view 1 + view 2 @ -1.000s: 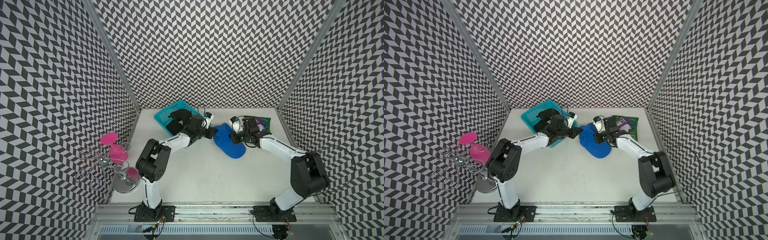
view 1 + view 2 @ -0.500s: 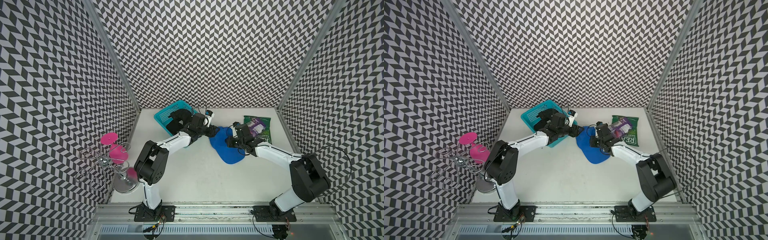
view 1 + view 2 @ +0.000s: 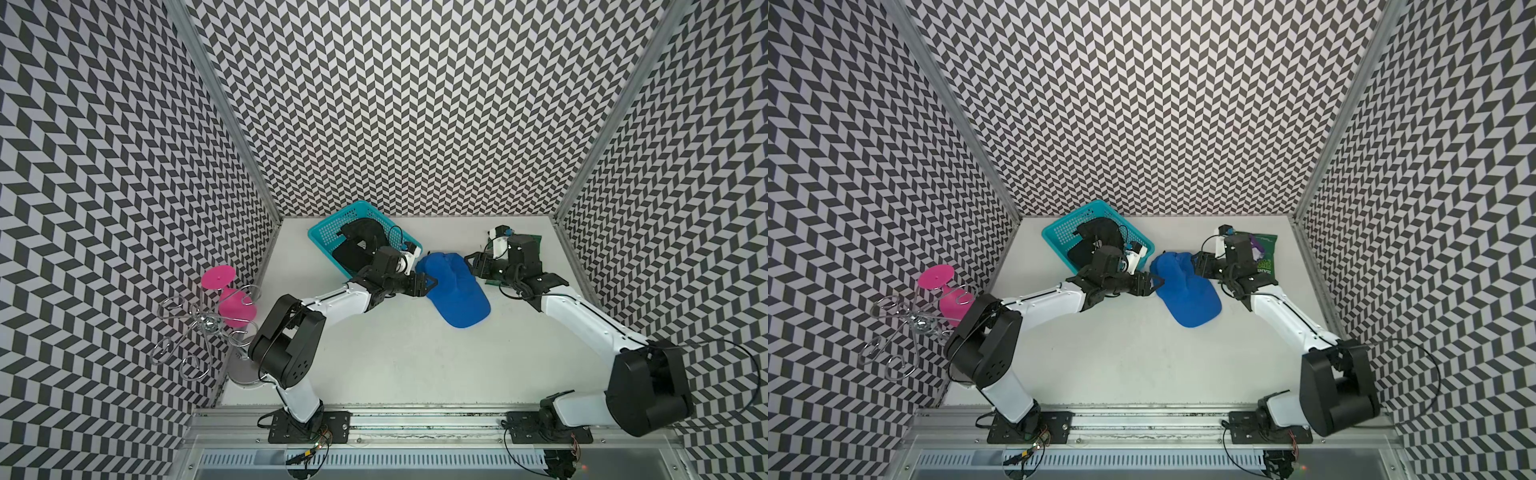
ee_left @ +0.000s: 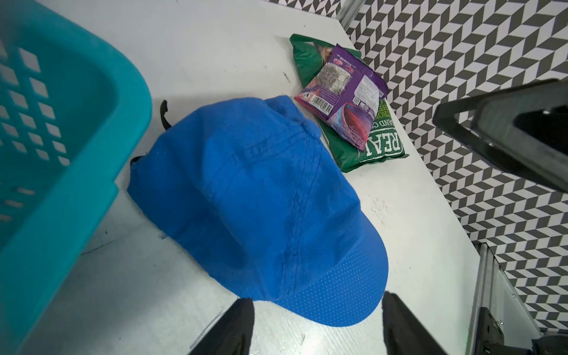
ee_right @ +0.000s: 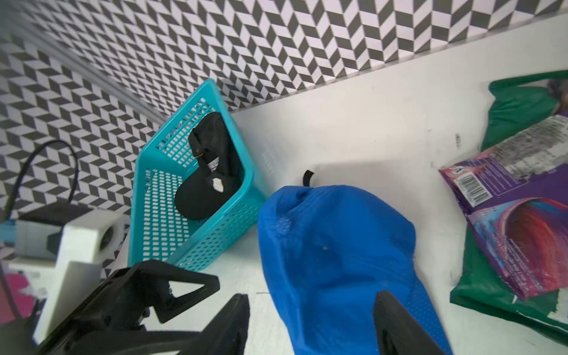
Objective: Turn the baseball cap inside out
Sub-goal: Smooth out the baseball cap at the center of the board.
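Right, both top views first: the blue cap lies crown up on the white table, between the teal basket and the snack bags, with its brim pointing toward the arm bases. My left gripper sits at the cap's edge on the basket side. My right gripper is at the opposite edge, by the bags. From up here I can see the fingers spread on both, but not whether they touch the fabric. A black cap rests inside the basket.

Left wrist camera next: the two fingers stand well apart with nothing pinched between them. The cap's brim tip shows in the gap, and I cannot tell whether it touches either finger. The cap lies just beside the basket wall, and a purple bag lies on a green bag past the crown. One finger of the right gripper crosses the corner of the frame.

Right wrist camera: these fingers are wide apart too and hold nothing. Part of the cap's crown lies between them, and one finger overlaps the blue fabric in the picture, though I cannot confirm contact. The button on top of the crown faces up, outer side showing. The left gripper's open fingers show beside the basket.
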Controlling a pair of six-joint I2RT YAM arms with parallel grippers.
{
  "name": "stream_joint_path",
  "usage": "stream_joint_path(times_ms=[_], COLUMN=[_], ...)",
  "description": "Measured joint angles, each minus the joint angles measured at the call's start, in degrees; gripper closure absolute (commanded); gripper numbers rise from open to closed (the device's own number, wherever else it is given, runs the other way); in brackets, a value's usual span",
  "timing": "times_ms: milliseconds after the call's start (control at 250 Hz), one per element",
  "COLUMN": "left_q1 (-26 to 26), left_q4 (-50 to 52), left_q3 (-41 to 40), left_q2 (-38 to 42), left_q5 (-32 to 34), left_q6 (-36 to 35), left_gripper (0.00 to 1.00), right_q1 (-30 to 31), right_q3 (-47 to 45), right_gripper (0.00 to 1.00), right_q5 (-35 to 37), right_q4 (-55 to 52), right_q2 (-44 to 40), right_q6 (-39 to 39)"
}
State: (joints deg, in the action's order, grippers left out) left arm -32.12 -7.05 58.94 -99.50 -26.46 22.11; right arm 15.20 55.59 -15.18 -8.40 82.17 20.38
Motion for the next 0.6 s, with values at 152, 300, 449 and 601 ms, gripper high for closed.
stream_joint_path(times_ms=[152,300,449,601], left_q1=[0.0,0.0,0.0,0.0], left_q4=[-1.9,-1.9,-1.9,-2.1], left_q3=[0.7,3.6,6.4,9.2], left_q2=[-4.0,-9.1,-11.9,-13.6], left_q5=[0.3,2.6,3.8,4.8], left_q6=[1.3,1.6,1.4,0.5], left_gripper=[0.47,0.50,0.55,0.70], right_q1=[-0.9,-0.8,-0.8,-0.8], right_q3=[1.5,2.1,3.9,6.5], right_gripper=[0.42,0.44,0.46,0.45], right_q5=[-6.9,-13.4,-17.1,-18.4], right_q4=[-0.3,0.5,1.7,3.2], right_q2=[7.3,11.0,13.7,16.6], right_q6=[-2.9,-4.0,-4.5,-4.0])
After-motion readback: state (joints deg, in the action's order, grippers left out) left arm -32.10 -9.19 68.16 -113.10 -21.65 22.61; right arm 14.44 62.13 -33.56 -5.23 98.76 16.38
